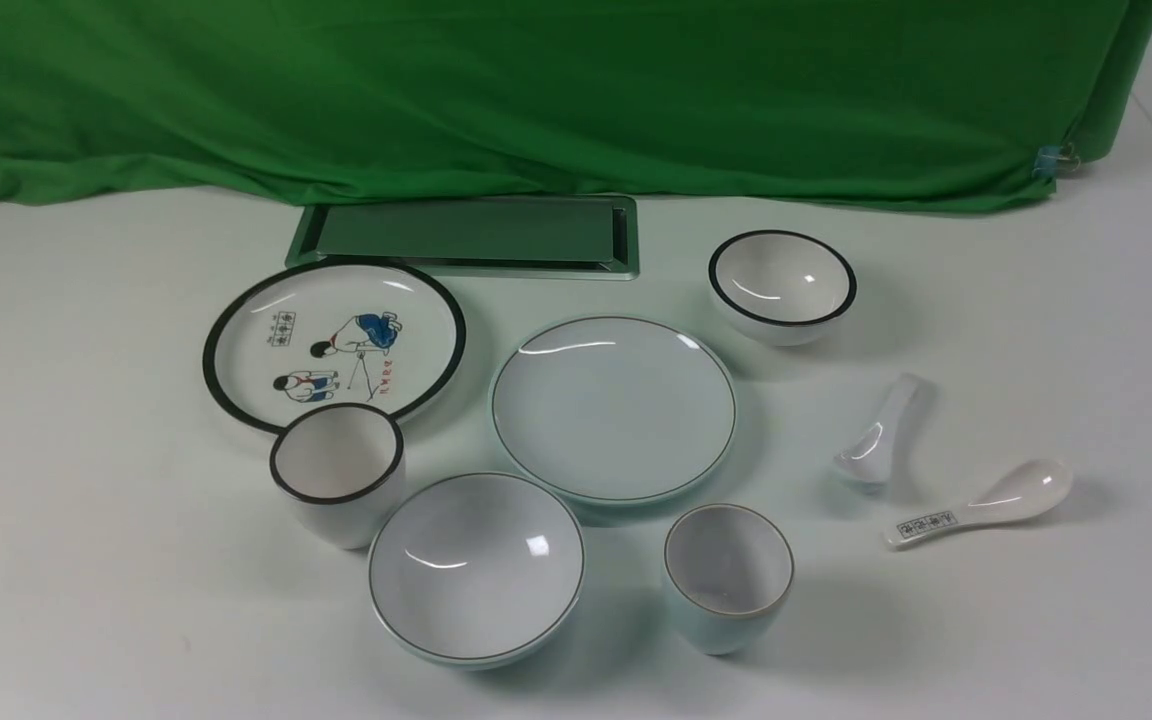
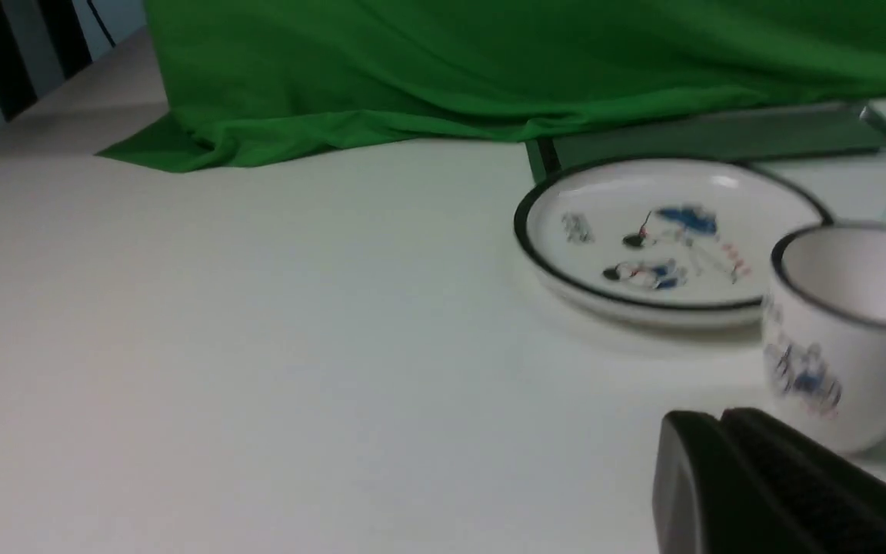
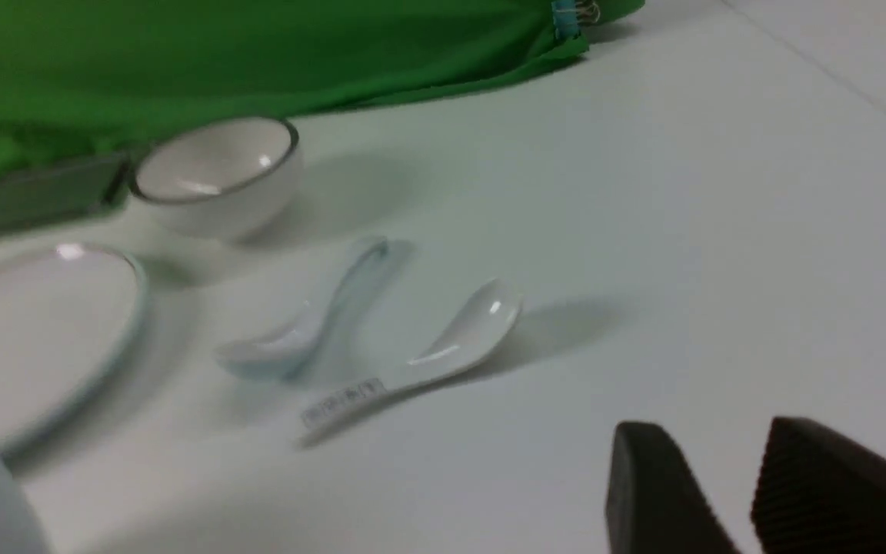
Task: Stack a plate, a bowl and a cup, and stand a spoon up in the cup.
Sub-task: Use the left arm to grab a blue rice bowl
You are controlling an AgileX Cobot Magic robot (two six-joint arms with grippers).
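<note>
Grippers: left gripper (image 2: 720, 431) pressed closed, empty, at near left of the table (image 1: 86, 450); right gripper (image 3: 727, 492) parted by a narrow gap, empty, at near right.
Bowl: the bowl (image 1: 476, 565) sits upright, near centre; a black-rimmed white cup (image 1: 338, 475) stands to its far left.
Cup: the cup (image 1: 728, 575) stands right of the bowl, apart.
Spoon: the spoon (image 1: 881, 430) lies on the table at right, beside a labelled white spoon (image 1: 981, 505).
Plate: the plate (image 1: 613, 408) lies bare, mid-table, behind bowl and cup.
Far: cartoon plate (image 1: 333, 343), small bowl (image 1: 782, 285), green cloth (image 1: 536, 90).
</note>
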